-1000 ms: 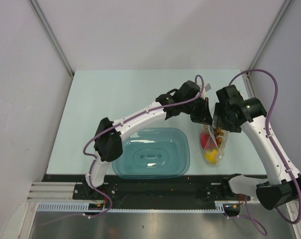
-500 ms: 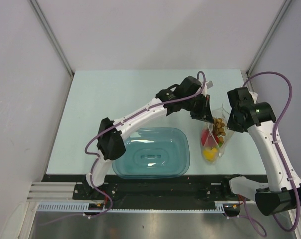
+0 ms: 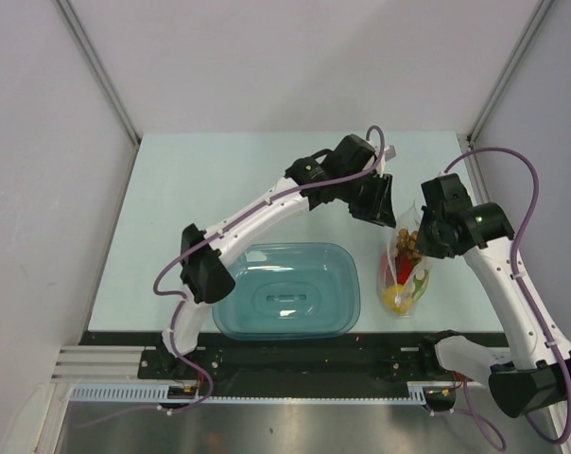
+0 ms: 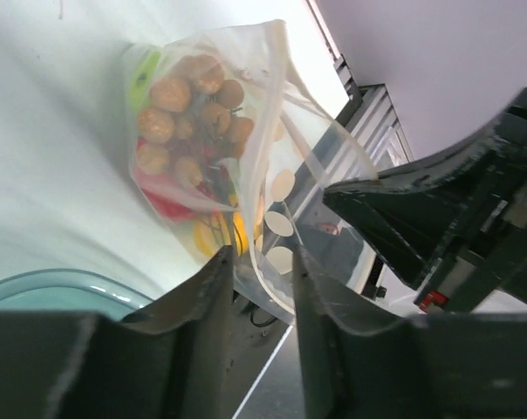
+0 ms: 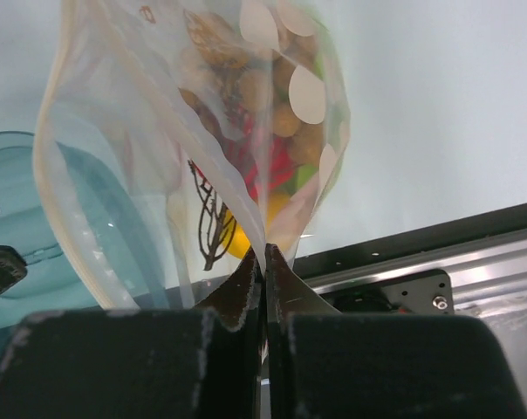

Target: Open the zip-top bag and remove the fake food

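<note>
The zip-top bag [image 3: 404, 270] stood just beside the right-hand end of the teal tub [image 3: 347, 284]. Its bottom was down near the table [image 3: 219, 189] and its mouth was lifted toward the far side. The right gripper [image 5: 263, 262] had its fingers pressed together on a fold of the clear film at one lip of the mouth. This looked like the grip that held the bag up and kept the contents from sliding out of reach.

The left gripper [image 4: 262, 271] was on the side of the bag's mouth nearer the tub, with its jaws parted. Film printed with white dots ran through the gap between them, but they did not appear to be pinching it. My reading was that it had let go of that lip, or was lining up for a new bite, while the other arm kept the mouth spread.

The mouth gaped wide in both wrist views, so the seal seemed to be undone already. The fake food [image 4: 189, 131] was all inside the bag and lay beside the tub, not in it. The bunch of orange-brown balls sat nearest the opening, and the red and yellow-green pieces were lower down.

No brand or wording could be read anywhere. The bag showed only its dots and a brown line drawing of a stalk (a small red patch on the hardware in the left wrist view was too small to make out).
</note>
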